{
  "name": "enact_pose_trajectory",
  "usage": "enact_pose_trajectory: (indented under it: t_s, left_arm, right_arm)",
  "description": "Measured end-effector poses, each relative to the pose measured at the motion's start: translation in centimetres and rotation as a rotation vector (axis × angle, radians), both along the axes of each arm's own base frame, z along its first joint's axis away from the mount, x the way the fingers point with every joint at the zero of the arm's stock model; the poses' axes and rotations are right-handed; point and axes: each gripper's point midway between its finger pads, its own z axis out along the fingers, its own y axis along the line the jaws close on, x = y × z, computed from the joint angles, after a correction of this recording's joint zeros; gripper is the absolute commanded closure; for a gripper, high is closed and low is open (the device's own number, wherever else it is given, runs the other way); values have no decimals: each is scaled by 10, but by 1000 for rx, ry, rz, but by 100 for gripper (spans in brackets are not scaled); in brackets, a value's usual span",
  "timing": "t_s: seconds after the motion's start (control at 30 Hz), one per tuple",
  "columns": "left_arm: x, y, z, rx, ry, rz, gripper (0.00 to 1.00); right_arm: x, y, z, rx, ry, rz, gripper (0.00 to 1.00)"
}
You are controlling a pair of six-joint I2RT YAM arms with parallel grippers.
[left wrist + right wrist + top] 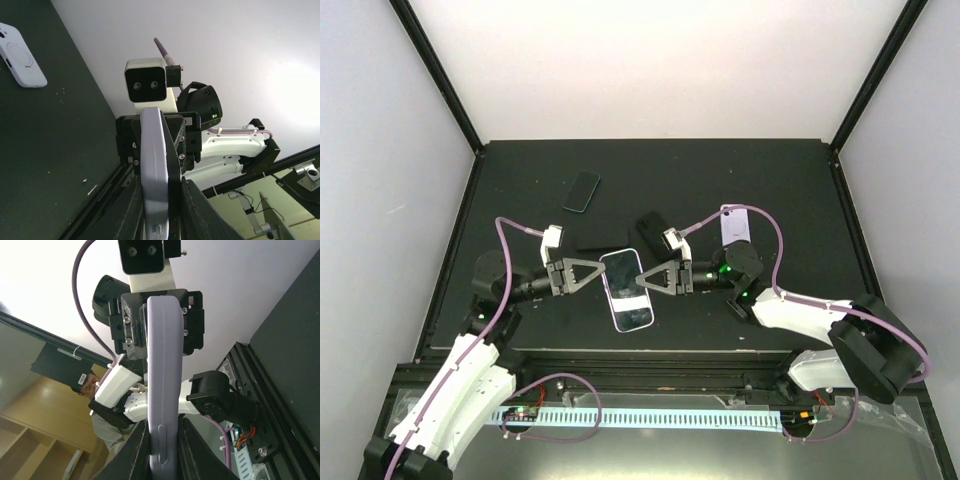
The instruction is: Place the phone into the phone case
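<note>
Over the black tabletop (770, 170), boxed in by pale walls, the left gripper (598, 272) and right gripper (642, 277) each pinch a long edge of the lavender-edged phone (627, 292). A dark phone (581, 191) and a white case (733, 224) lie farther back.

From the left wrist, both fingers (131, 212) sit tight against the phone (155, 170); the white case (22, 62) lies flat on the dark surface.

From the right wrist, fingers (139, 455) clamp the phone (164, 380), with wooden shelving (30, 440) beyond.

The phone (626, 290) is sitting between the left gripper (599, 272) on its left and the right gripper (640, 278) on its right, while a second handset (581, 191) is lying on the table (770, 170) behind-left and another case (734, 224) behind-right.
</note>
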Motion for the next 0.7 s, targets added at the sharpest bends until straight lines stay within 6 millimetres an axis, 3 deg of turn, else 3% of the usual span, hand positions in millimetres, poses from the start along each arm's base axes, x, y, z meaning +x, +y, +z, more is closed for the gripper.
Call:
enact_pose_trajectory:
  t_s: [0.1, 0.17, 0.27, 0.37, 0.53, 0.7]
  left_arm:
    - [2, 0, -2, 28, 12, 8, 95]
    - [2, 0, -2, 42, 19, 10, 80]
    - [2, 0, -5, 52, 26, 11, 66]
    - [4, 2, -6, 57, 23, 26, 59]
    - [4, 2, -4, 50, 11, 33, 60]
    - [6, 2, -2, 44, 3, 36, 85]
  right_arm:
    - [2, 1, -4, -12, 4, -8, 88]
    - [2, 1, -5, -16, -3, -10, 88]
    - [2, 1, -6, -21, -1, -11, 88]
    - [1, 1, -6, -20, 2, -7, 88]
    - [-1, 1, -2, -11, 7, -2, 88]
    - [-2, 0, -1, -2, 13, 0, 88]
